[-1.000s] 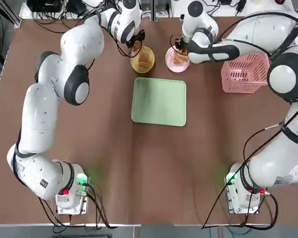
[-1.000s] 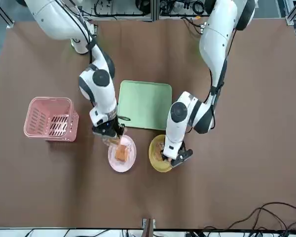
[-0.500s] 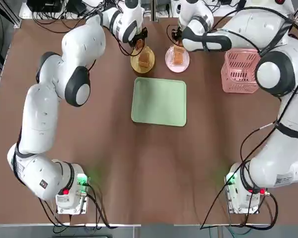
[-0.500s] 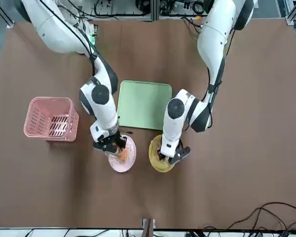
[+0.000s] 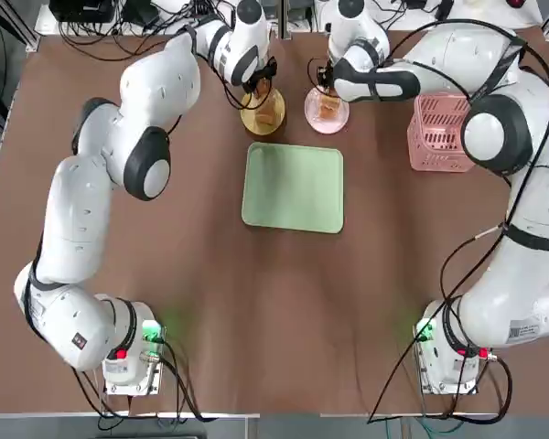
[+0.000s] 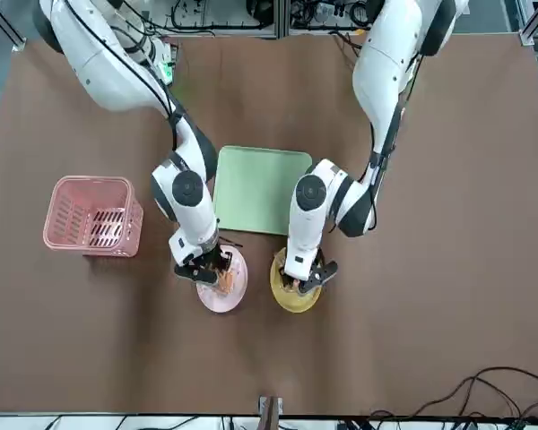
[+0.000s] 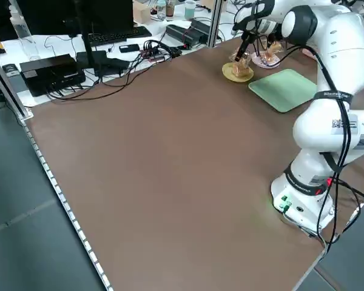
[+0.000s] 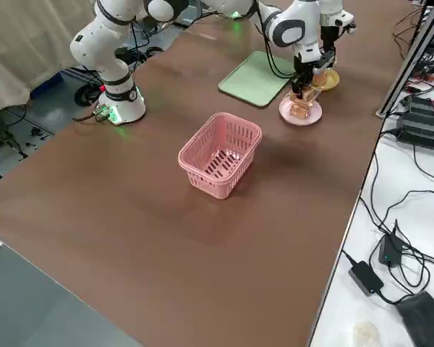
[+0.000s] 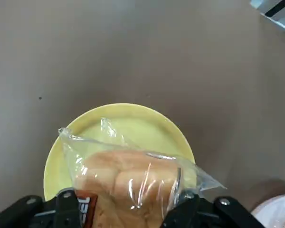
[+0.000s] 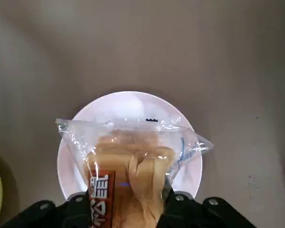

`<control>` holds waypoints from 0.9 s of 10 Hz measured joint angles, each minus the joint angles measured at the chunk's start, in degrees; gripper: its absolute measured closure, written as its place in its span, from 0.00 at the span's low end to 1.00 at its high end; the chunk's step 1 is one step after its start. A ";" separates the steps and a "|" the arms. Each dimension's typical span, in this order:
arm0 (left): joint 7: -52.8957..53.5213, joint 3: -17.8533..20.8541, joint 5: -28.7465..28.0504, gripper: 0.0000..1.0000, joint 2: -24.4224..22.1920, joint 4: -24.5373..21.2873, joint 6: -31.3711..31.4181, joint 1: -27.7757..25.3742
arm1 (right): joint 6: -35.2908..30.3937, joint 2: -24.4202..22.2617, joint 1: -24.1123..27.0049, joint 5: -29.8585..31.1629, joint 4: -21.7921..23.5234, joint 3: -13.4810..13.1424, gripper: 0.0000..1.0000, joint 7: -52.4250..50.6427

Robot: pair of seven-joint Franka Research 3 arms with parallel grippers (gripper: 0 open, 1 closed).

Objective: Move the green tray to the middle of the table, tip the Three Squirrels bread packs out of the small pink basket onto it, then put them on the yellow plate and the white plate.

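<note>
Two Three Squirrels bread packs are in hand. The first pack (image 9: 128, 183), clear crinkled film over a soft golden loaf slice with a red label patch, sits between the fingers of the left hand (image 9: 126, 209), which grips it directly above the yellow plate (image 9: 147, 128). The second pack (image 10: 133, 161), of the same build, is gripped by the right hand (image 10: 128, 204) over the white plate (image 10: 133, 102).

Risks, as judged: the film is slick and loose, with slack corners projecting past the fingers. On release a pack could cling to a finger pad and be dragged off its plate. Each pack stands taller than it is wide in the grip; let go from any height, it could topple and slide across the glazed-looking surface to the table (image 5: 165, 229). The plates lie just beside one another, and the two hands work near each other, so contact between wrists is a concern. Bread is compressible; excess squeeze would deform it.

Both plates are small, round and shallow-rimmed. The green tray (image 5: 293, 186), flat, matte, round-cornered, lies bare at mid-table. The small pink basket (image 8: 220, 153), rigid lattice plastic with tapering sides, stands upright and apart and appears empty.
</note>
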State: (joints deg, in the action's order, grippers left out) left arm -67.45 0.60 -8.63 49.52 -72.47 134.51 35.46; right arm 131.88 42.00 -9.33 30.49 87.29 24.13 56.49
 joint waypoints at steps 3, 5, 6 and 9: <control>0.00 0.26 0.00 0.36 1.21 0.01 2.05 -0.01 | 1.37 1.53 -0.73 0.01 -0.42 -0.65 0.50 -0.37; 0.00 0.34 0.00 0.32 1.79 0.02 2.95 -0.01 | 1.71 1.61 -0.89 0.01 -0.56 -0.69 0.49 -0.51; 0.00 0.40 0.00 0.31 1.85 0.02 3.13 -0.01 | 1.85 1.73 -0.89 0.00 -0.57 -0.76 0.37 -0.53; 0.00 0.47 0.00 0.16 1.97 0.02 3.30 -0.01 | 2.13 2.00 -0.90 0.01 -0.58 -1.25 0.08 -0.57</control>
State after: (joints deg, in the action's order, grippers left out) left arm -67.45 1.07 -8.63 51.49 -72.44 137.81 35.46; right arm 134.02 44.00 -10.22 30.49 86.71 22.88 55.92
